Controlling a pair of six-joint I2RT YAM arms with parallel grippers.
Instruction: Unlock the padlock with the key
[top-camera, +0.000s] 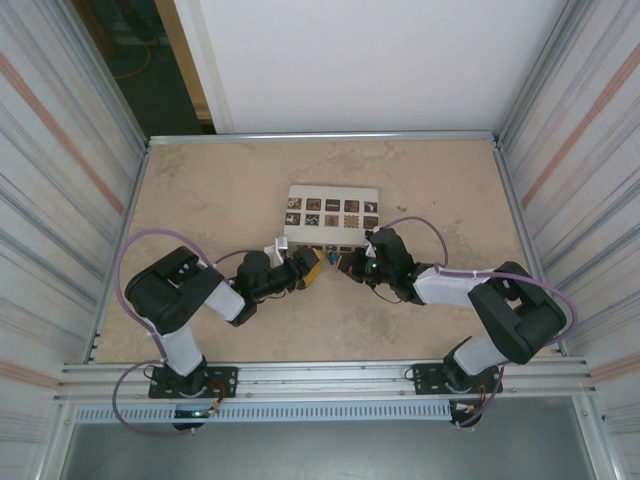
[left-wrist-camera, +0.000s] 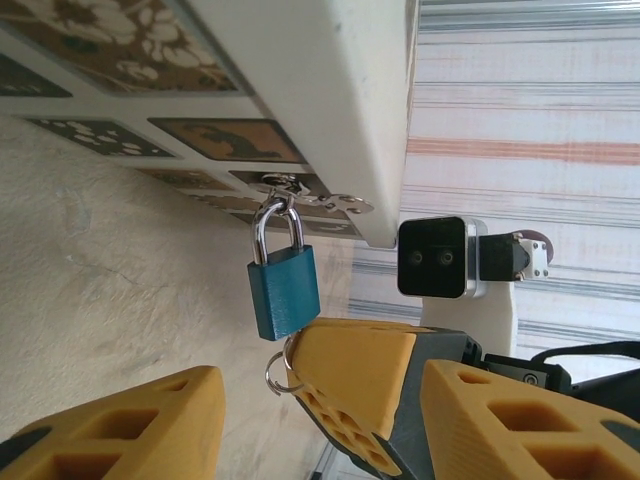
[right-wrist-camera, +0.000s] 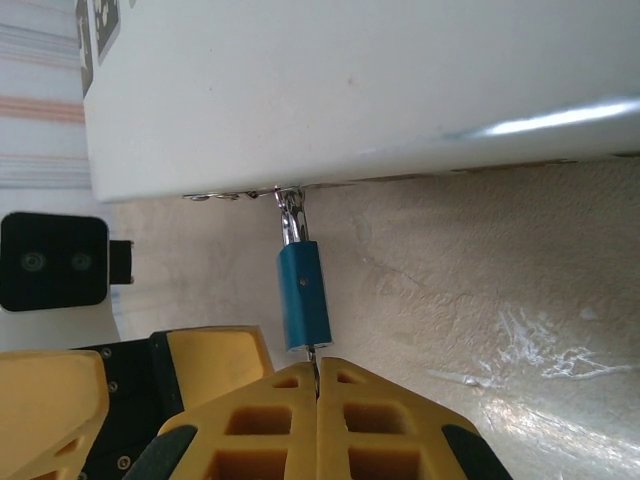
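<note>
Hanging from the edge of the white box (right-wrist-camera: 350, 90), the small padlock (right-wrist-camera: 303, 295) looks rigid, light and free to swing; the right gripper (right-wrist-camera: 318, 380) pinches the thin key (right-wrist-camera: 315, 358) beneath it, so the wide-spread left gripper (top-camera: 305, 267) should clamp its flat sides.

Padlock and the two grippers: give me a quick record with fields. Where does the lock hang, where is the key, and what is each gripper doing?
padlock: blue padlock, hanging from a latch on the white box, shackle closed
key: key meets the lock's underside; how far in, cannot tell
right gripper: right gripper shut on the key, just below the lock
left gripper: left gripper open, close to the lock
key ring: key ring sits at the right gripper's fingers
</note>
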